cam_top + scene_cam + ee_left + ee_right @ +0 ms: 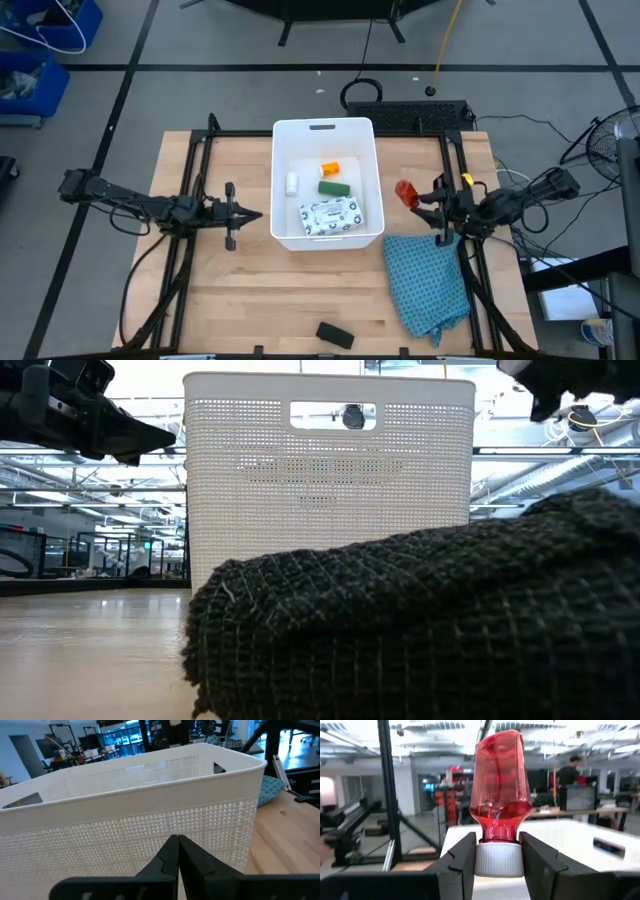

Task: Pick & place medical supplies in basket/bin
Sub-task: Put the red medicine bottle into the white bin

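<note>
Red tube (499, 785) clamped by its white cap between my right gripper (499, 857) fingers.
Ahead of that gripper sits the white tub (372, 175); my left gripper (252, 214), fingers together, waits beside its opposite wall.

The tub (280, 180) sits mid-table, cloth (425, 280) to its right, four supplies (328, 200) inside.

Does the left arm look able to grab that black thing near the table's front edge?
Probably yes: the black oblong lies alone on bare wood, nothing on or beside it, and the left gripper is empty, beside the bin.
</note>
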`<state>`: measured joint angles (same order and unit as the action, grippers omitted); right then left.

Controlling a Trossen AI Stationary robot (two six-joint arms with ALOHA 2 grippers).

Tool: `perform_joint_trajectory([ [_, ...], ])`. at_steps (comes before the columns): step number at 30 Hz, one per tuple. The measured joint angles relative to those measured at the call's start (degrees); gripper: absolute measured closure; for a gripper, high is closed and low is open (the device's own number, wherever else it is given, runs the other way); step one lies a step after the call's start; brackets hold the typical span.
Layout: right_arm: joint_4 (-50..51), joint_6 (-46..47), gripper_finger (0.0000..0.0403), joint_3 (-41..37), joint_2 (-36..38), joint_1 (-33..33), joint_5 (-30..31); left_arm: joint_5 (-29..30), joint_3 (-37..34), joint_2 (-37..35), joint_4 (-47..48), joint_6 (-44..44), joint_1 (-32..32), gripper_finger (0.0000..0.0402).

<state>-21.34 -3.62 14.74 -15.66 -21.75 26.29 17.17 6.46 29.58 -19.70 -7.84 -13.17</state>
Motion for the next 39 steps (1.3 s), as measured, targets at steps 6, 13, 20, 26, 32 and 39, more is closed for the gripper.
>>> perform_joint_trajectory([
  [6, 0.2, -2.7, 0.0288, 9.8, -13.2, 6.2, -0.7, 1.3, 0.0, 0.0, 0.3, 0.9, 0.0, 0.0392],
  [13, 13.9, -3.1, 0.0288, 30.7, -32.9, 18.0, -7.5, 1.3, 0.0, 0.0, 1.3, 2.7, 0.0, 0.0392],
  [20, 29.7, -2.9, 0.0288, 51.5, -51.8, 30.0, -16.8, 1.3, 0.0, 0.0, 4.6, 5.2, 0.0, 0.0392],
  [26, 36.9, -4.3, 0.0288, 60.9, -64.8, 36.1, -21.7, 1.1, 0.0, 0.0, 4.7, 3.8, 0.0, 0.0392],
  [32, 36.2, -6.0, 0.0288, 61.7, -74.6, 38.8, -25.1, 1.3, 0.0, 0.0, 4.9, 2.3, 0.0, 0.0392],
  [39, 36.7, -13.7, 0.0287, 61.6, -82.3, 37.7, -24.8, 1.3, 0.0, 0.0, 4.9, 1.8, 0.0, 0.0392],
])
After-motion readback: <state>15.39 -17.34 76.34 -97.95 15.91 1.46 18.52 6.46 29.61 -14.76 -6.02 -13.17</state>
